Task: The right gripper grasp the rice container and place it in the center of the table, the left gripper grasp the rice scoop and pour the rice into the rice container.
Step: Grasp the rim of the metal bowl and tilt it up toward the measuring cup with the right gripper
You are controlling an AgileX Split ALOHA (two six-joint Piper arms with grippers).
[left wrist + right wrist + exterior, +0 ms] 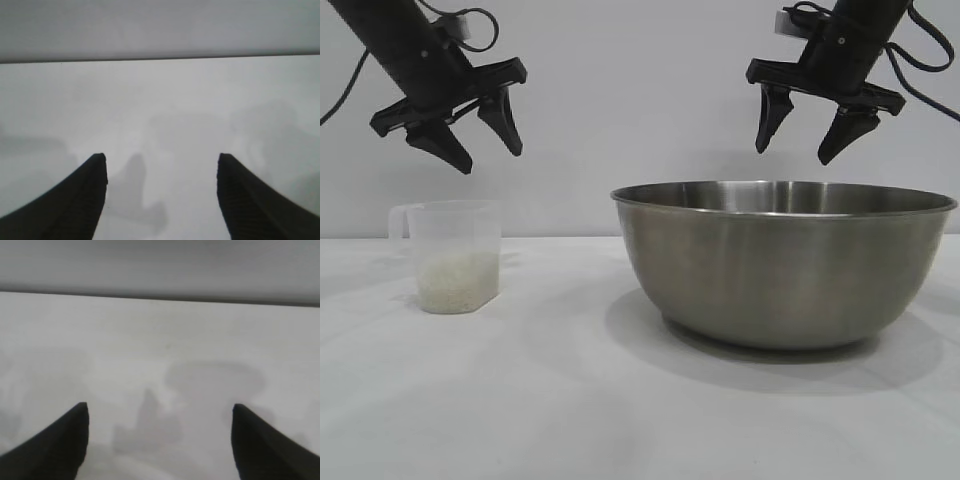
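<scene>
Stainless-steel rice container [785,265] at 3 o'clock on table [570,400], rice scoop [453,255] with rice [458,280] at 9 o'clock, left gripper [485,150] and right gripper [798,150] spread, empty, at 10 and 2 o'clock.

A large brushed-steel rice container [785,265] sits upright on the bench — well apart stands the clear rice scoop [450,255], upright, roughly half full of white rice [458,280].

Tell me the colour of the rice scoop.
The rice scoop is translucent, clear plastic, with whitish rice showing through; seen best in the exterior view.
</scene>
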